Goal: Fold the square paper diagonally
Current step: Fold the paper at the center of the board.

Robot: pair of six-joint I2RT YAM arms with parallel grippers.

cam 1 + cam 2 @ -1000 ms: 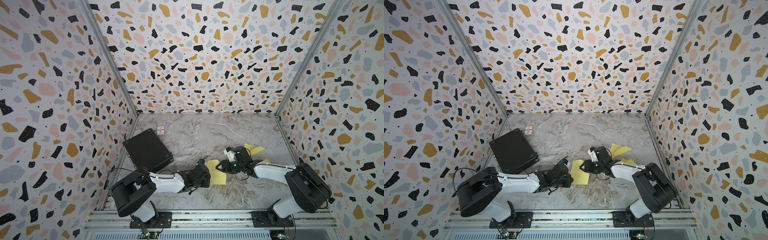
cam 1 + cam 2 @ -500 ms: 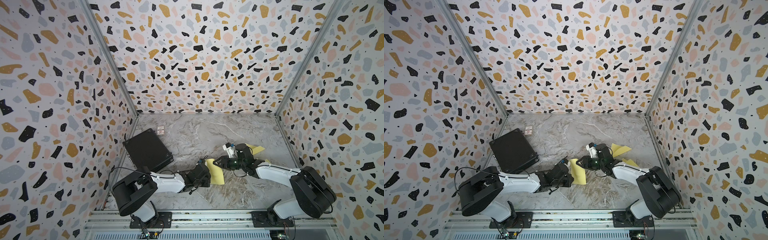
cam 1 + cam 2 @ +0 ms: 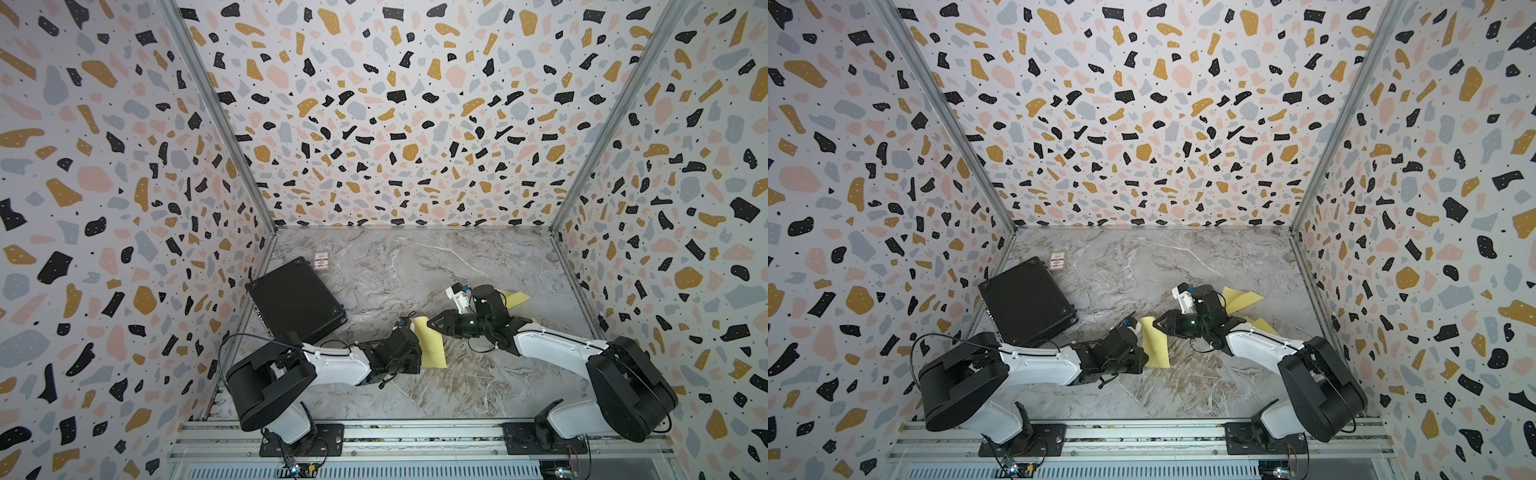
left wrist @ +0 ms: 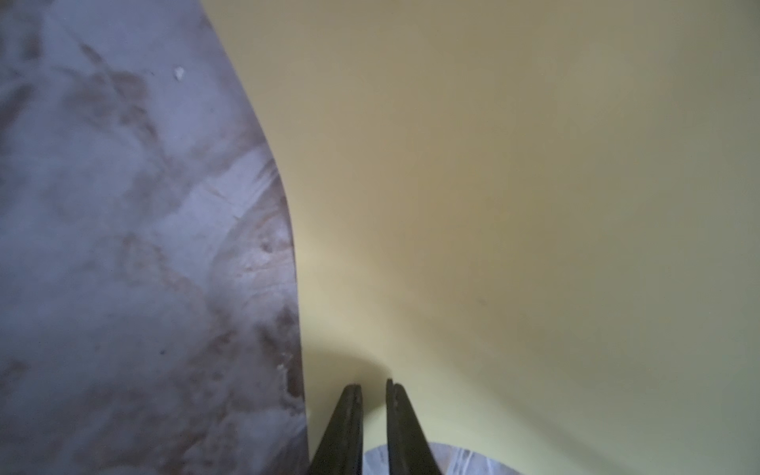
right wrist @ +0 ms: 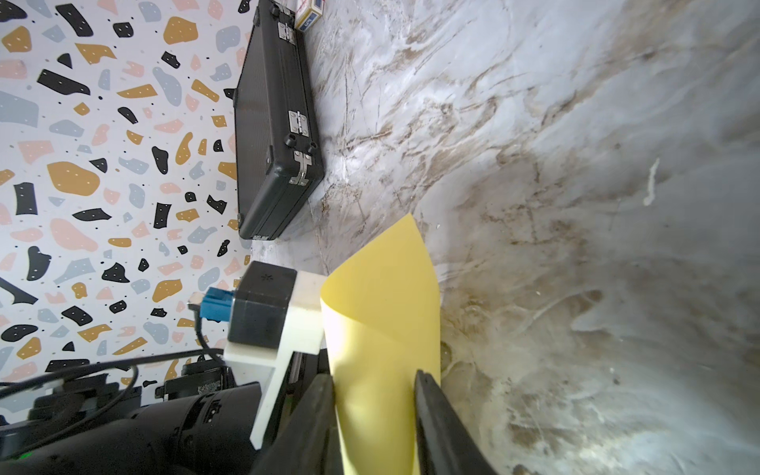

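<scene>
Yellow square paper curled on marble table, its edge under narrow left gripper; right gripper, half open, straddling its raised corner

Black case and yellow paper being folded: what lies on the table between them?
Only bare marble table lies between the black case and the yellow paper in both top views; the left arm's tool sits at the paper's edge.
</scene>
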